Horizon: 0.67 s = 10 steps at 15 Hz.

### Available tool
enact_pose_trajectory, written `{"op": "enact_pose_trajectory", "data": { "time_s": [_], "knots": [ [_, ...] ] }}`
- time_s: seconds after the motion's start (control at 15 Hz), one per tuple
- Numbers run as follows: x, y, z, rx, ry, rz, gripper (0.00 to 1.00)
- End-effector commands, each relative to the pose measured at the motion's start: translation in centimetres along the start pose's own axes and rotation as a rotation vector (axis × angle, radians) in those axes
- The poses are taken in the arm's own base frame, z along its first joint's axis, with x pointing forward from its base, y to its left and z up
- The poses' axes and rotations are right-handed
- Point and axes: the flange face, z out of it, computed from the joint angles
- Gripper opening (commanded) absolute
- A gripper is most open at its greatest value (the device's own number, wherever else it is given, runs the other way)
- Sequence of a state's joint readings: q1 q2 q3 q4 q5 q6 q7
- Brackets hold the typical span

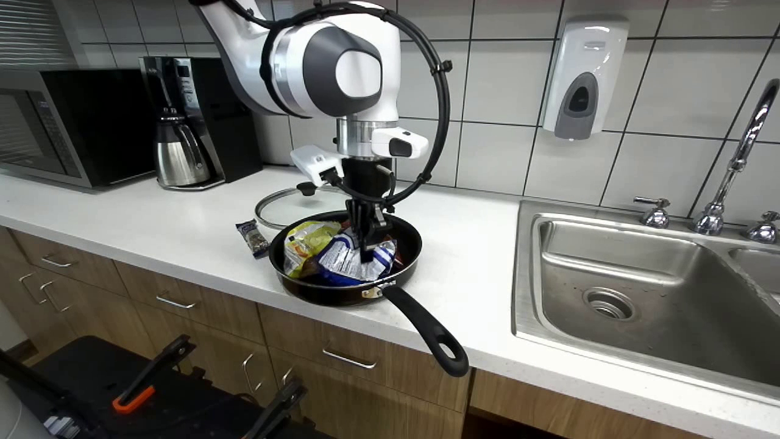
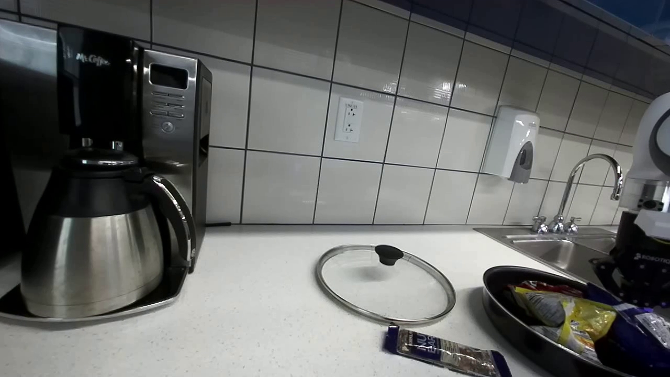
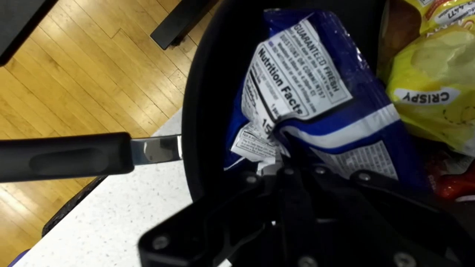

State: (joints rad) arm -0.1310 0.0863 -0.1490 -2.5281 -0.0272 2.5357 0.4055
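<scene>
The Robotiq gripper (image 1: 367, 251) stood narrow, its closed fingertips against the creased blue snack bag (image 3: 315, 89); whether film was pinched between them could not be told. The bag lay in the black frying pan (image 1: 332, 297) beside a yellow bag marked CRISPY (image 3: 434, 118), with a glass lid (image 2: 387, 296) and a wrapped nut bar (image 2: 447, 352) nearby on the countertop (image 2: 272, 314).

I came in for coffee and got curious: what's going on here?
A robot arm has its end effector shut on a blue bag, apparently pinching it. The bag lies in a black pan with a yellow bag beside it. A glass lid and a wrapped bar lie on the counter beside the pan.
</scene>
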Motion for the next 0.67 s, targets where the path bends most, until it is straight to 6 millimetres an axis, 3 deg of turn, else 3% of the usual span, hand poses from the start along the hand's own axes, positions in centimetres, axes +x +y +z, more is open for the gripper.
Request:
{"op": "enact_pose_trajectory", "data": {
  "time_s": [0.0,0.6],
  "knots": [
    [1.0,-0.3,0.6,-0.007,-0.004,0.033,0.00],
    [1.7,-0.6,1.7,-0.003,0.026,0.062,0.00]
  ]
}}
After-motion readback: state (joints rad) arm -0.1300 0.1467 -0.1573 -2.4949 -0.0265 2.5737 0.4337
